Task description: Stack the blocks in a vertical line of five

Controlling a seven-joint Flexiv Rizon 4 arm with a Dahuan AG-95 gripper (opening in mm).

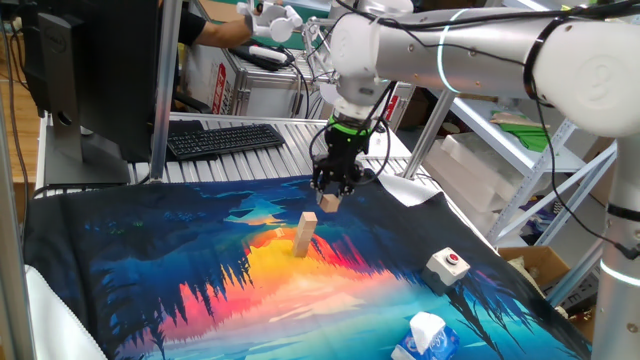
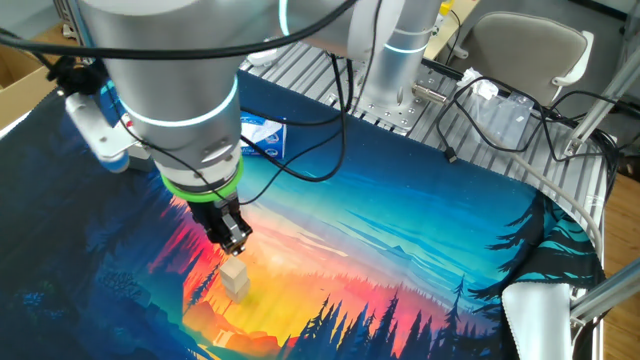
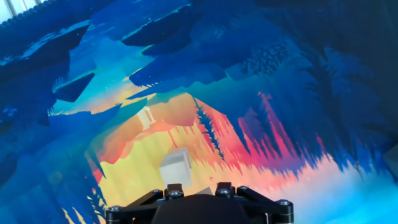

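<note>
The gripper (image 1: 331, 196), pinched on one block (image 1: 331, 202), hangs above and beside the stack (image 1: 305, 234).

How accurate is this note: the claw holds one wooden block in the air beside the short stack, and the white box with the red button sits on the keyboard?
One detail is wrong. The white box with the red button sits on the colourful cloth, not on the keyboard, as one fixed view shows. The rest stands: the claw holds a block beside the stack.

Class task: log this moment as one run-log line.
gripper: shut on block | held block: above, beside stack | stack: upright on mat
</note>
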